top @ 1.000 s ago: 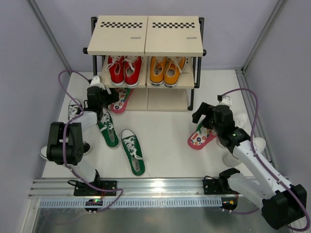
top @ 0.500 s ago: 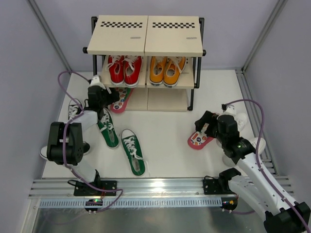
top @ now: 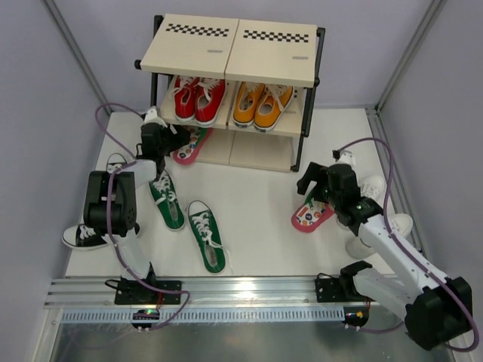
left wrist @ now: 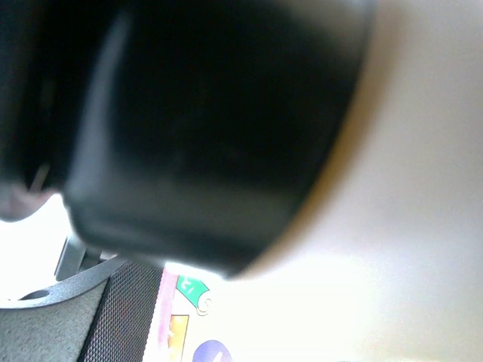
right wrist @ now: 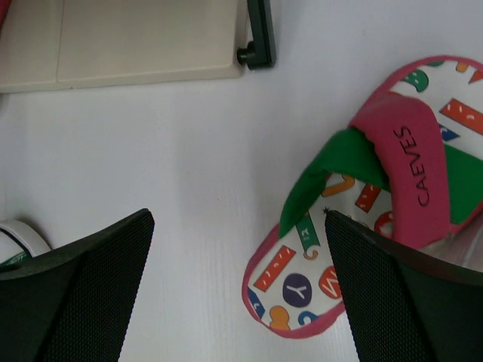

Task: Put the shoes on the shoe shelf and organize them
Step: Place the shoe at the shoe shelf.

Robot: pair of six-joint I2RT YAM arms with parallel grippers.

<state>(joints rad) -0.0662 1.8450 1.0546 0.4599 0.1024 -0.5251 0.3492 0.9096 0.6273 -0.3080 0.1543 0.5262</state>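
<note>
Hovering right gripper: at 4 o'clock of the white table top (clock read on the top view, 12 away from the arm bases); jaws spread wide, nothing pinched; wrist view shows both black textured fingers well apart over the table
Right-side sandal: pink rubber flip-flop with coloured letter print and green-and-pink strap; flat on the table at 4 o'clock, just at the 6 o'clock side of the right gripper; in the wrist view one end lies beside the right-hand finger and is partly hidden by it
Left gripper: at 10 o'clock, by the shelf's left foot, close to the second pink flip-flop; wrist view mostly dark blur; spread or pressed together, cannot tell; touching the sandal or not, cannot tell
Rack: three-tier shoe shelf of pale beige boards on a black metal frame, checkered strips on top; at 12 o'clock, standing slightly skewed; middle tier holds a red lace-up pair on the left and an orange lace-up pair on the right
Green pair: green canvas sneakers with white laces; one at 8 o'clock just beside the left arm, the other at 7 o'clock; both on the table, apart
Black pair: black canvas sneakers with white laces; one at 8 o'clock at the table's left edge, one at 9 o'clock, largely hidden by the left arm
White pair: small plain white shoes; one at 3 o'clock, one at 4 o'clock, both partly hidden by the right arm
</note>
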